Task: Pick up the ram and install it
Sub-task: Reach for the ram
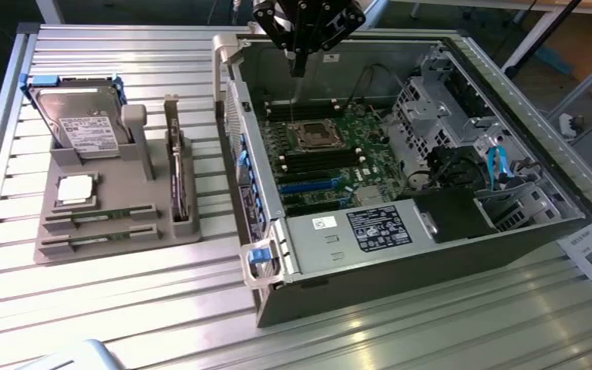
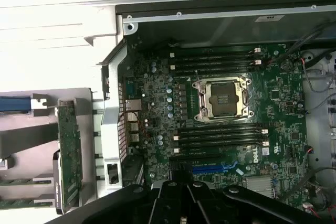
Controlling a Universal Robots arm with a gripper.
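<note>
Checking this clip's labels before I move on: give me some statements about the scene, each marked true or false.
1. The gripper hangs over the open computer case, jaws shut. True.
2. The gripper holds the ram. False: it holds nothing; the ram lies in the grey holder on the exterior view's left.
3. The hard drive sits inside the case. False: the hard drive stands in the grey holder.
4. The motherboard lies exposed, with no cover over the case. True.
5. The expansion card stands upright in the holder. True.
</note>
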